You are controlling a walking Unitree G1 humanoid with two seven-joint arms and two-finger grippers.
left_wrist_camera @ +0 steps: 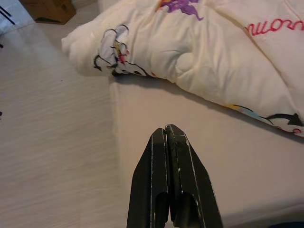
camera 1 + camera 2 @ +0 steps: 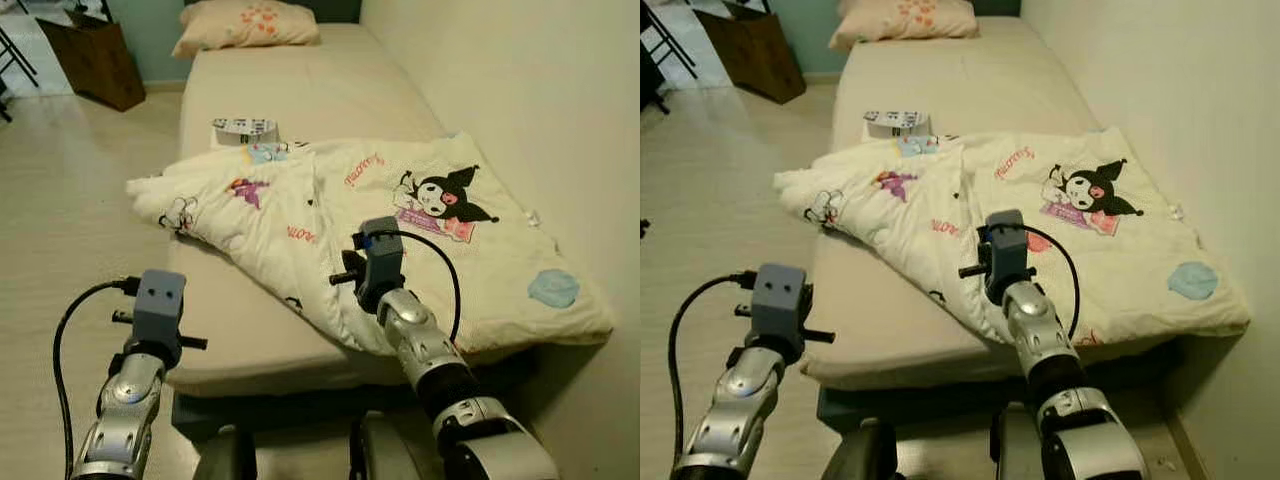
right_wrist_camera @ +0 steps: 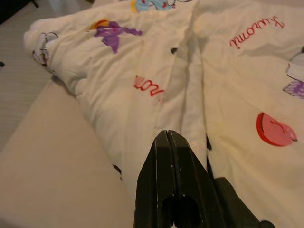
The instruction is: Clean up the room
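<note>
1. Both tools are pressed together with nothing between their fingers. The right tool hovers over the near folds of the blanket; the left tool hovers over bare mattress near the bed's left edge, just short of the blanket's bunched corner.

2. The bed, largest thing in view, runs away from the robot along the wall on the right. The robot stands close at its foot. A forward lean could press the arms into the mattress edge and upset its balance.

3. The blanket, cream with cartoon prints, lies crumpled across the near half of the bed. Its bunched corner overhangs the left edge above the floor. A pull from one tool alone could drag the whole blanket off onto the floor, or tighten the bunching instead of spreading it.

4. The pillow sits at the far head of the bed, well apart from the blanket. A hard tug toward it could fling fabric over it.

5. A small patterned box lies on the mattress, touching the blanket's far edge. Spreading the blanket could bury it or sweep it off the bed.

6. Closed fingers cannot grasp fabric. Pushing down as they are would only dent the folds.
</note>
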